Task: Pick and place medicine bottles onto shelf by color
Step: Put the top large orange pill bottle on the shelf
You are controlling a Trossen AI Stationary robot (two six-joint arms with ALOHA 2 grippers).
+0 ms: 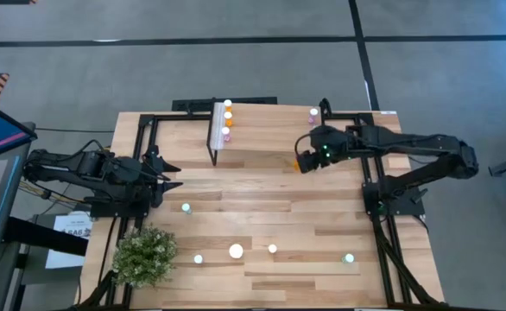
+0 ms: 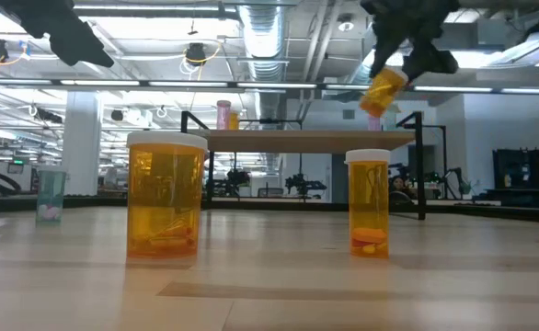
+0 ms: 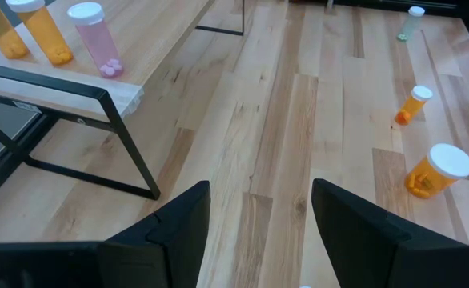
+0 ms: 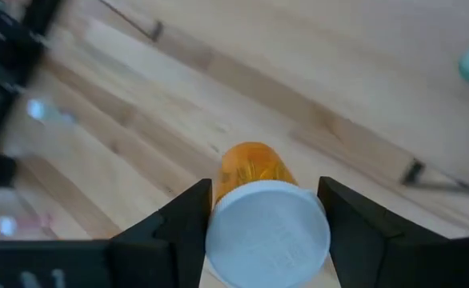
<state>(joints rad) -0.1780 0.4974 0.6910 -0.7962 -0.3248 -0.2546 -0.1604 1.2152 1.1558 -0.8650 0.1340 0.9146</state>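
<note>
With 5 small bottles standing on the light-wood, black-legged shelf (image 1: 262, 130), the right gripper (image 1: 305, 161) is carrying a white-capped orange bottle (image 4: 254, 204) clamped between its fingers, the left gripper (image 1: 168, 175) is waiting open and empty, and 5 bottles are sitting on the wooden tabletop (image 1: 305, 225).

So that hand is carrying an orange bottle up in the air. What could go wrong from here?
1. The right hand grips the orange bottle near its white cap, and the bottle hangs tilted; it might slip out or land crooked.
2. The shelf already holds bottles along its left end; a careless placement there could knock them over.
The left hand waits open at the table's left side.
</note>
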